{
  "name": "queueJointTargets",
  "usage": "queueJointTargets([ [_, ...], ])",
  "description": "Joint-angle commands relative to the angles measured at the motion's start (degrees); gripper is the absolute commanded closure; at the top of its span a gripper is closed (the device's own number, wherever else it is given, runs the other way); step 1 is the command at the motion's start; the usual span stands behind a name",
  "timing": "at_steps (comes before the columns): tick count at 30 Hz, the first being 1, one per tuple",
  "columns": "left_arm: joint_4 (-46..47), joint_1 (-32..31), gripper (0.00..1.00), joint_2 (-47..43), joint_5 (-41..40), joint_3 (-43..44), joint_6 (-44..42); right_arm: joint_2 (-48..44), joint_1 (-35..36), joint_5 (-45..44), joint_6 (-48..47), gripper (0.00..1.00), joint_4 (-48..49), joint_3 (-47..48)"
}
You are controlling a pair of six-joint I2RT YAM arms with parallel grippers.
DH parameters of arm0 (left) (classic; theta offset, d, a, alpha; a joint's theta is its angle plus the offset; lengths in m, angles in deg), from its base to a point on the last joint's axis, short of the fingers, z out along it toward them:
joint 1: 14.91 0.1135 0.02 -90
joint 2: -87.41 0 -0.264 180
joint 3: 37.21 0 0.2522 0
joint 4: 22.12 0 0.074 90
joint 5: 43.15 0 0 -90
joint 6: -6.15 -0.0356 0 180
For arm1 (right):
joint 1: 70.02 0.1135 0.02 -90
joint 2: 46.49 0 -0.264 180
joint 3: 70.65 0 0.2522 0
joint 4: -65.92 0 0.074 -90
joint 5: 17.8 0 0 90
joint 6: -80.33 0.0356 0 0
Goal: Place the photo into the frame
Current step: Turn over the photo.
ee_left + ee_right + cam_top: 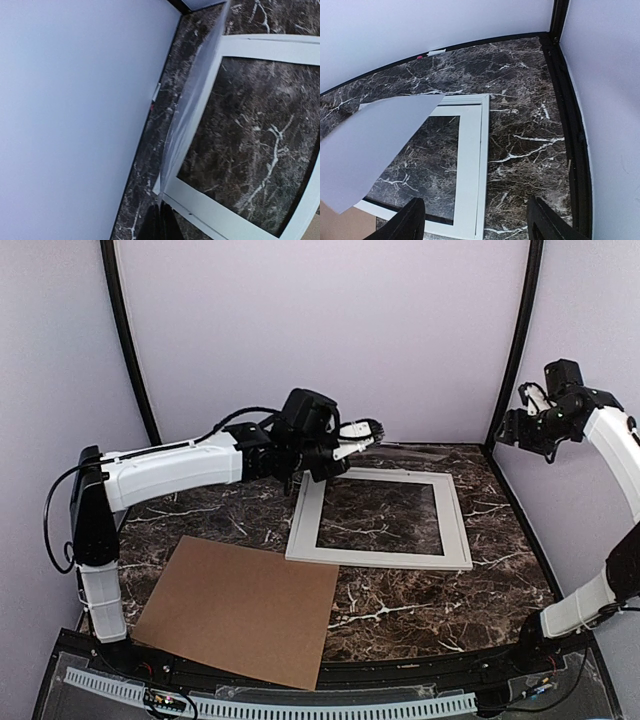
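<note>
Upper centre: the photo (375, 145), pale side showing, is pinched at its edge by the left pincer (368, 437), tilted over the white frame (455, 530). The right pincer (477, 220) is held spread, upper right.

Lab test booth: plain walls (320, 340), marble-patterned table (400, 615).

1. Top view: bright, even, diffuse light; walls pale lilac, shadows weak.
2. Wide-lens bowing there: black corner posts (128, 340) curve.
3. Left wrist view: soft overall; photo (192, 100) seen edge-on, washed w/ pale glare; left gripper (161, 222) dark, blurred at btm edge.
4. Right wrist view: sharper, marble veins crisp; right gripper (475, 217) fingers dark, slightly soft.
</note>
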Motion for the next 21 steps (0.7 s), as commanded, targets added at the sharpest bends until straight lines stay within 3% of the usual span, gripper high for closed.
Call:
queueJointTargets([
  [1, -1.0, -3.3, 1.00, 2.3, -0.5, -5.4, 3.5, -0.4, 0.1, 6.4, 2.3, 0.30, 4.3, -4.4],
  [8, -1.2, -7.3, 1.00, 3.3, 1.2, -11.5, 8.5, 0.3, 0.2, 16.3, 6.9, 0.29, 13.6, -15.7],
  [21, 6.1, -11.3, 1.00, 5.2, -0.4, -18.7, 10.2, 5.3, 0.8, 30.3, 15.1, 0.27, 30.3, -31.5],
])
